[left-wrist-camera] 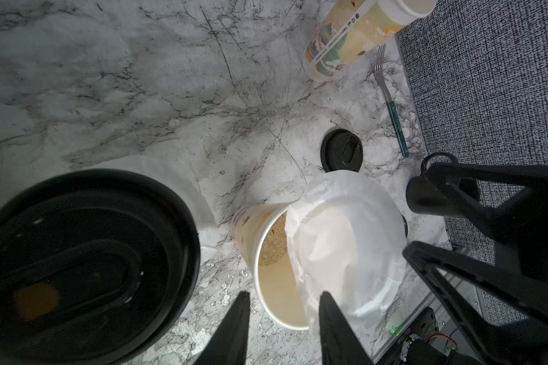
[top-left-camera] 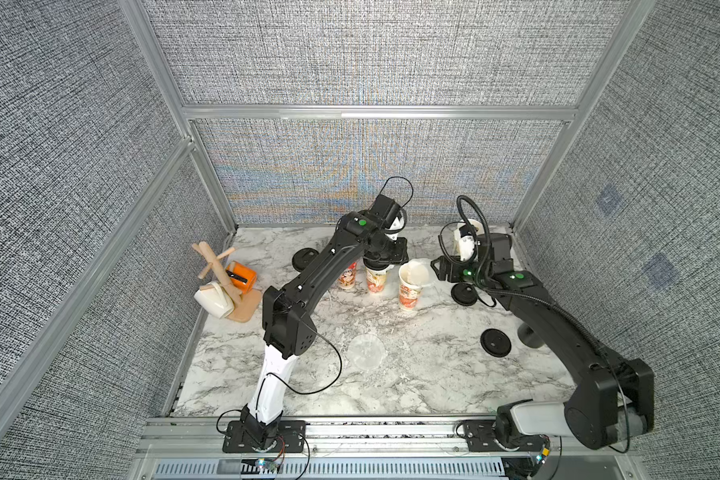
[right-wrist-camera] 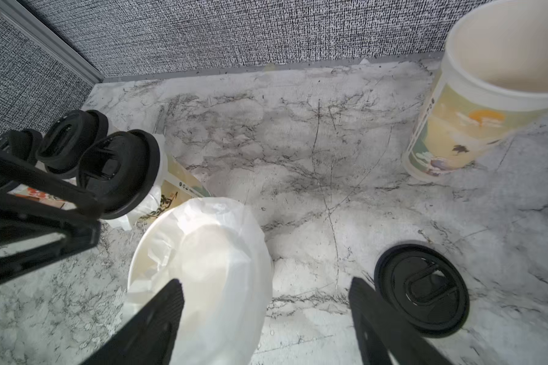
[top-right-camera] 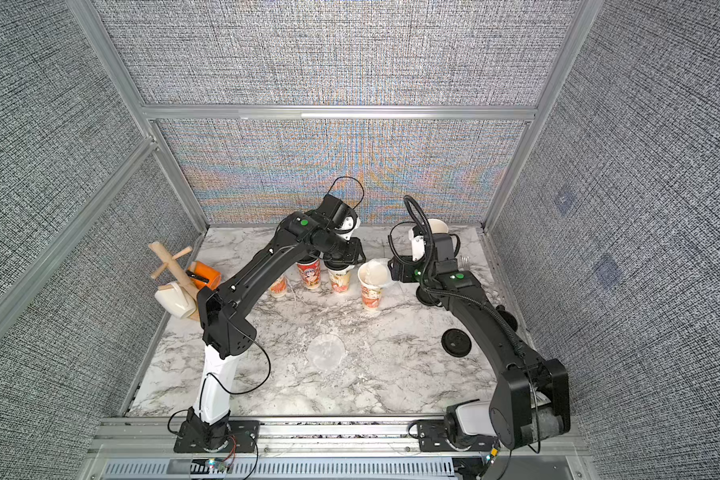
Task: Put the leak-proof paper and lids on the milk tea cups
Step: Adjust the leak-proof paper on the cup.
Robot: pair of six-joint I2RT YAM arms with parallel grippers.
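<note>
A milk tea cup (top-left-camera: 409, 293) (left-wrist-camera: 274, 278) stands open with a leak-proof paper (top-left-camera: 420, 269) (left-wrist-camera: 345, 246) (right-wrist-camera: 215, 262) lying askew on it, so part of the mouth is uncovered. My right gripper (right-wrist-camera: 266, 294) is open beside that cup, and the paper's edge reaches in between its fingers. My left gripper (left-wrist-camera: 284, 305) is open and empty above the near rim of the same cup. To the left, three cups (right-wrist-camera: 121, 170) wear black lids. Another open cup (right-wrist-camera: 487, 94) stands at the back right. One loose paper disc (top-left-camera: 366, 351) lies flat mid-table.
Loose black lids (top-left-camera: 495, 341) (top-left-camera: 464, 293) (top-left-camera: 304, 259) lie on the marble table (top-left-camera: 433, 374). A wooden mug tree (top-left-camera: 225, 274) with a white mug (top-left-camera: 211, 299) and an orange item stands at the left. A fork (left-wrist-camera: 389, 101) lies by the right wall.
</note>
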